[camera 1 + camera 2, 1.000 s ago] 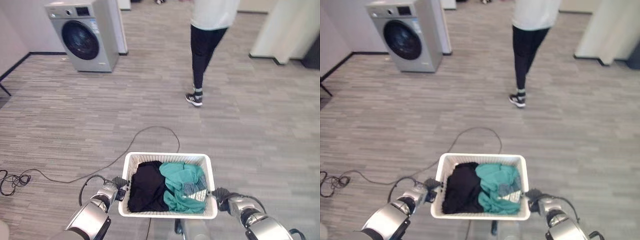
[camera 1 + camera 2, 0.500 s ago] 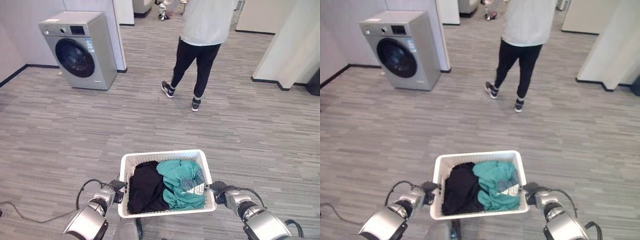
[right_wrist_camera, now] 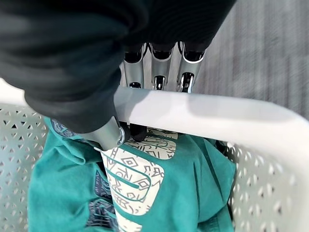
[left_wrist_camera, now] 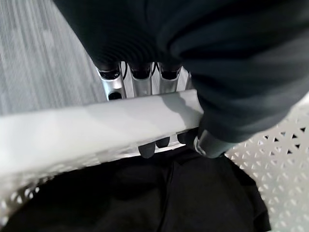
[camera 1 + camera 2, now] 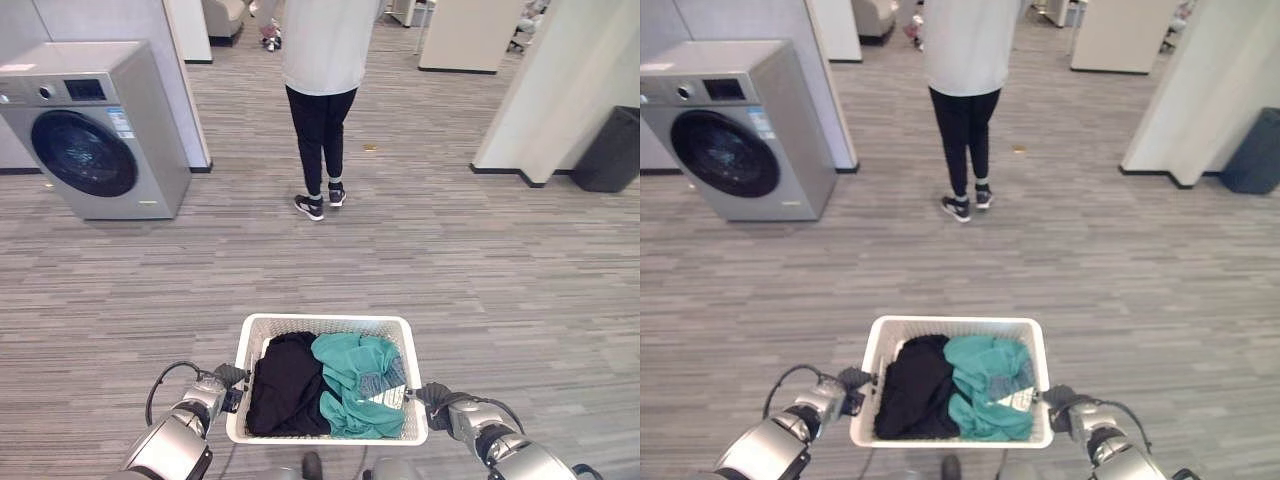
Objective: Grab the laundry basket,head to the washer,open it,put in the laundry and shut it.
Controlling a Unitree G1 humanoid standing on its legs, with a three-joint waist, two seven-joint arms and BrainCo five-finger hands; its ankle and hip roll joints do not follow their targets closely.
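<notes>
From the left eye view, a white plastic laundry basket [image 5: 327,322], rectangular with perforated walls and rounded corners, hangs low in front between the two hands. The left hand [image 5: 229,380] is at its left rim, the right hand [image 5: 432,394] at its right rim. Inside lie a soft black garment [image 5: 285,386] on the left and a crumpled teal garment [image 5: 358,385] with a pale patterned patch on the right. Far ahead to the left stands a boxy grey washer [image 5: 95,128] with a round dark glass door, closed. A person [image 5: 322,95] in a pale top and black trousers stands on the grey wood-grain floor [image 5: 480,270]; a dark bin [image 5: 609,150] sits by a white pillar at the right.

The right eye view shows the same layout.

In the left wrist view, silver fingers [image 4: 133,82] curl over the smooth white rim, dark tips tucked inside above the black cloth.

In the right wrist view, fingers [image 3: 157,72] wrap the rim likewise, thumb [image 3: 107,134] inside against the teal cloth.
</notes>
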